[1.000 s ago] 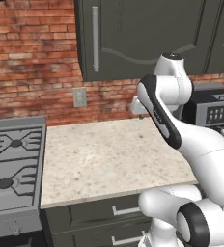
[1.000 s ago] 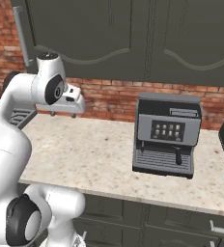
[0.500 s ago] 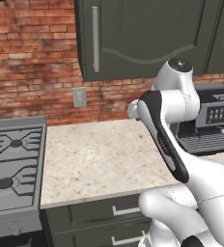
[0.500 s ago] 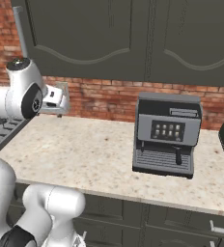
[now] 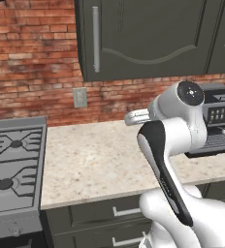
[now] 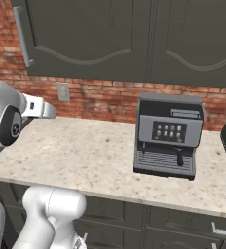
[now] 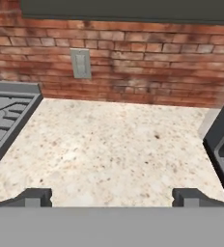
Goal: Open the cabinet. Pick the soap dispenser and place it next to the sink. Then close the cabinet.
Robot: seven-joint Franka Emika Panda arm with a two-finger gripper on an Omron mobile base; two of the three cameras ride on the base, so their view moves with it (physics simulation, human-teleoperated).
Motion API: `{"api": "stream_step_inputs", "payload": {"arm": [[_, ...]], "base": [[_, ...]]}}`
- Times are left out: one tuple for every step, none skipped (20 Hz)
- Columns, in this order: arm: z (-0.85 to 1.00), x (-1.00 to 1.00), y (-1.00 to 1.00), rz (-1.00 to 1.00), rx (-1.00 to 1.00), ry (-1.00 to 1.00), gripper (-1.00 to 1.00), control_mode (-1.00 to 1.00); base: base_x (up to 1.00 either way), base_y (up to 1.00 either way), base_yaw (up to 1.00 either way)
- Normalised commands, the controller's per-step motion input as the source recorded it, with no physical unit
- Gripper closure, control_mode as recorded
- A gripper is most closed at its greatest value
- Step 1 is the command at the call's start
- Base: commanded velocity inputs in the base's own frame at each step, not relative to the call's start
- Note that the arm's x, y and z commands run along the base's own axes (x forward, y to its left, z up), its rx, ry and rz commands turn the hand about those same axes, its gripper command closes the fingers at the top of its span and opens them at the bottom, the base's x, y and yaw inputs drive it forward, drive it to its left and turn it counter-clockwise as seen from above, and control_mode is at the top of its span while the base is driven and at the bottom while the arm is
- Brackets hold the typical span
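Two dark fingertips (image 7: 35, 197) of the claw (image 7: 112, 198) are seen spread wide apart at the bottom of the hand view, nothing held between them, above the speckled tabletop (image 7: 109, 154). Upper frame, the cabinet (image 5: 148, 38) is cut off, its door shut. At right, the coffee machine (image 5: 216, 123) is partly hidden by the arm.

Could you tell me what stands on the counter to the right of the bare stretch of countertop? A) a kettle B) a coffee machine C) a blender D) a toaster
B: a grey coffee machine with a small button panel and a drip tray stands on the speckled counter, below the closed cabinet.
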Motion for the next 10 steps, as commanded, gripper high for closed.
{"api": "stream_step_inputs", "payload": {"arm": [[0.31,-0.23,0.05,0.0,0.01,-0.14,-1.0,-1.0],[0.38,-0.22,0.01,0.0,0.01,-0.1,-1.0,-1.0],[0.35,-0.23,0.0,0.0,0.02,-0.11,-1.0,-1.0],[0.4,-0.23,0.0,0.0,0.03,-0.1,-1.0,-1.0],[0.39,-0.24,0.0,0.0,0.03,-0.09,-1.0,-1.0],[0.44,-0.28,0.0,0.0,0.01,-0.07,-1.0,-1.0],[0.39,-0.34,0.0,0.0,0.03,-0.09,-1.0,-1.0],[0.33,-0.3,0.01,0.0,0.01,-0.09,-1.0,-1.0],[0.26,-0.3,0.07,0.0,0.0,-0.07,-1.0,-1.0],[0.26,-0.35,0.09,0.0,0.0,-0.07,-1.0,-1.0]], "base": [[0.0,0.0,0.0],[0.0,0.0,0.0],[0.0,0.0,0.0],[0.0,0.0,0.0],[0.0,0.0,0.0],[0.0,0.0,0.0],[0.0,0.0,0.0],[0.0,0.0,0.0],[0.0,0.0,0.0],[0.0,0.0,0.0]]}}
